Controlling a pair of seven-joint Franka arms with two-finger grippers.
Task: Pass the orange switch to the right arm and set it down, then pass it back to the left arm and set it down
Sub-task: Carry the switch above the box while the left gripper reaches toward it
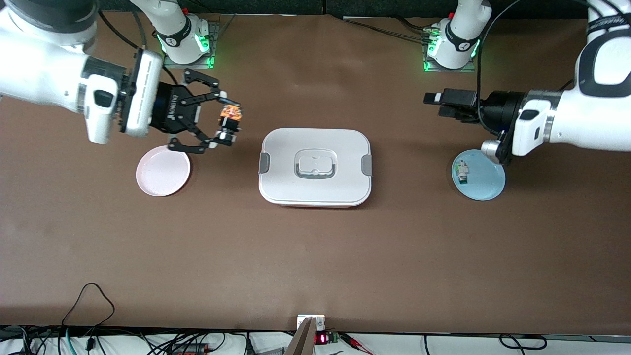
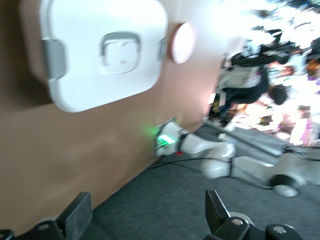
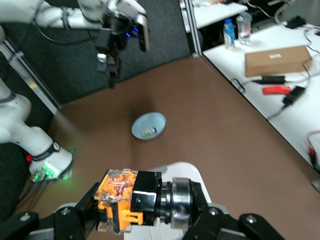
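Two pincers, both raised above the table (image 1: pixel 315 256). Right pincer (image 1: pixel 227 123) — clamped on the orange switch (image 1: pixel 230 113), in the air between the pink plate (image 1: pixel 162 171) and the box (image 1: pixel 315 166). Left pincer (image 1: pixel 436 104) — fingers apart, holding nothing, over bare table near the blue plate (image 1: pixel 485 185), which carries a white-and-green component (image 1: pixel 462 172).

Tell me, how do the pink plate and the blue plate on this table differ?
The pink plate lies toward the right arm's end of the table; the blue plate lies toward the left arm's end. The pink plate holds nothing, while the blue plate carries a small white-and-green component. Part of the blue plate sits under the left arm's wrist; the pink plate's edge sits under the right gripper. Both are small, round and shallow.
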